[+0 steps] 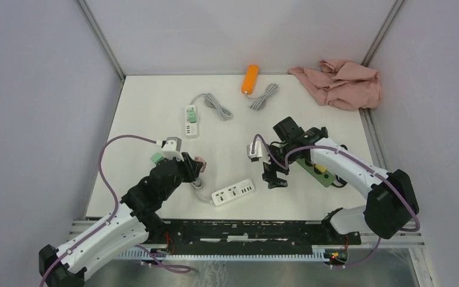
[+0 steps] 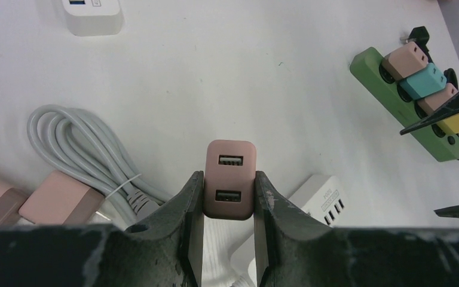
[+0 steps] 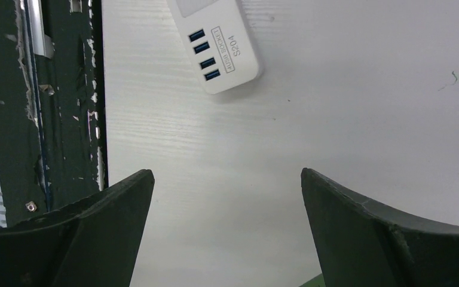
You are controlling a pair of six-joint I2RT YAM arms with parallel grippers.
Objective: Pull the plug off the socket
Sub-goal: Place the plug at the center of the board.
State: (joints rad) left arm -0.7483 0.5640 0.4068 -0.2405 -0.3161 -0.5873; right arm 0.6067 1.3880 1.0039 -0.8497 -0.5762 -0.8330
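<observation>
Plug (image 2: 230, 161), pink, two USB ports: clenched between the fingers of the left end effector (image 2: 229, 177).
Location: raised over the worktop (image 1: 155, 107) at front left, apart from the white strip (image 1: 233, 192), which lies just to its right; a coiled grey cable (image 2: 89, 149) rests beneath it to the left. Right end effector (image 3: 227, 179): released, jaws spread wide, grasping nothing, over bare worktop near the white strip's USB end. Green strip (image 2: 418, 113), carrying pink, teal and yellow plugs, lies at right beneath the right arm. Far edge: orange strip (image 1: 250, 79) and pink cloth (image 1: 337, 82).
</observation>
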